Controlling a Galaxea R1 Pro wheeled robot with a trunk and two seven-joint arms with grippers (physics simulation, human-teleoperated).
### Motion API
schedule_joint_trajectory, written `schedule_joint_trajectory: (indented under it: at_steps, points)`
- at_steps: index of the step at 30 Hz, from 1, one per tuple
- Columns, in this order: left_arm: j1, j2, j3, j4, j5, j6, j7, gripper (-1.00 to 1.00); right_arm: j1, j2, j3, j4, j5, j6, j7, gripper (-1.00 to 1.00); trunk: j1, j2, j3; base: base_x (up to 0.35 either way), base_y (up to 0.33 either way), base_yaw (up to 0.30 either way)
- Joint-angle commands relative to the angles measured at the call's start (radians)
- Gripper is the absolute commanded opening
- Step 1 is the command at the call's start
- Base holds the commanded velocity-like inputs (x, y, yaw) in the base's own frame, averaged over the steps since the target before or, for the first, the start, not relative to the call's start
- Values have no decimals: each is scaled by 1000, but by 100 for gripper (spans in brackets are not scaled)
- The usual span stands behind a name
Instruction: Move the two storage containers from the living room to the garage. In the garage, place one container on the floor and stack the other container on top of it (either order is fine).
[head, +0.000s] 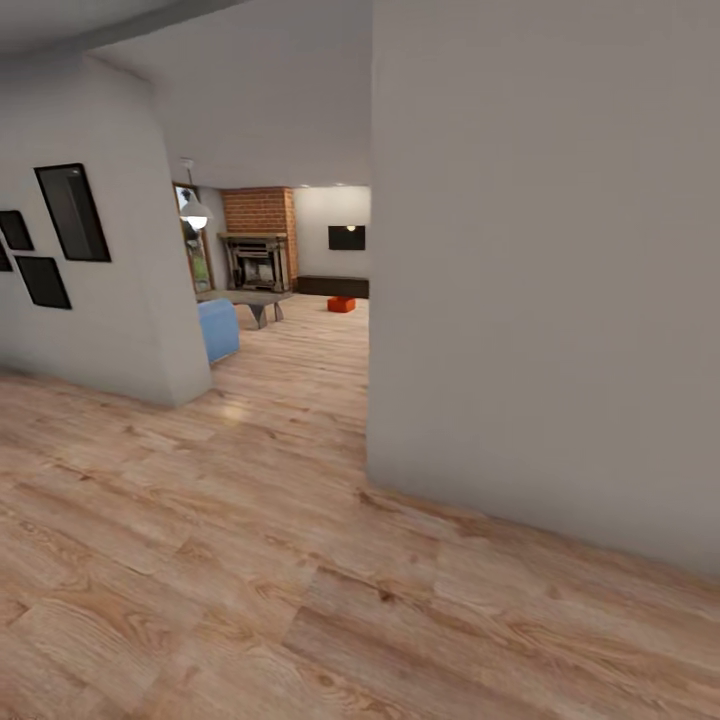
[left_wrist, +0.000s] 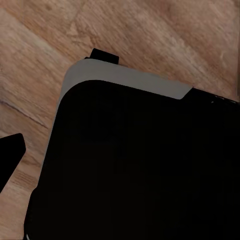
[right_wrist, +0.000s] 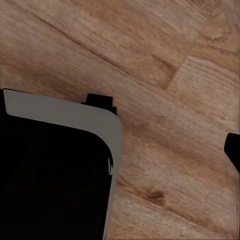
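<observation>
Looking down the hallway now, and 1 orange-red storage container (head: 341, 304) sits on the wood-plank floor (head: 250, 560) of the living room, far off at about 12 o'clock, just in front of the long dark bench (head: 332, 286) under the black TV (head: 346, 237). Too small to tell what, if anything, is in it. I'd judge it rigid, light and smooth-walled, so slippery: best pinched at the rim or squeezed between both arms on opposite walls. Both wrist views look down past the robot's dark base (left_wrist: 135, 165) at the planks; I cannot tell whether either gripper is parted or closed.
</observation>
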Motion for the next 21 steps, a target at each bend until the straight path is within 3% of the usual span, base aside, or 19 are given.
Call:
schedule_joint_trajectory:
  at_steps: [1, 21]
  points:
    - [0, 0, 0, -2, 6, 5, 0, 100, -1, 0, 8, 3, -10, -6, 4, 100, 1, 0, -1, 322, 0, 272]
    - [0, 0, 0, -2, 6, 5, 0, 100, -1, 0, 8, 3, -9, -7, 4, 100, 1, 0, -1, 322, 0, 272]
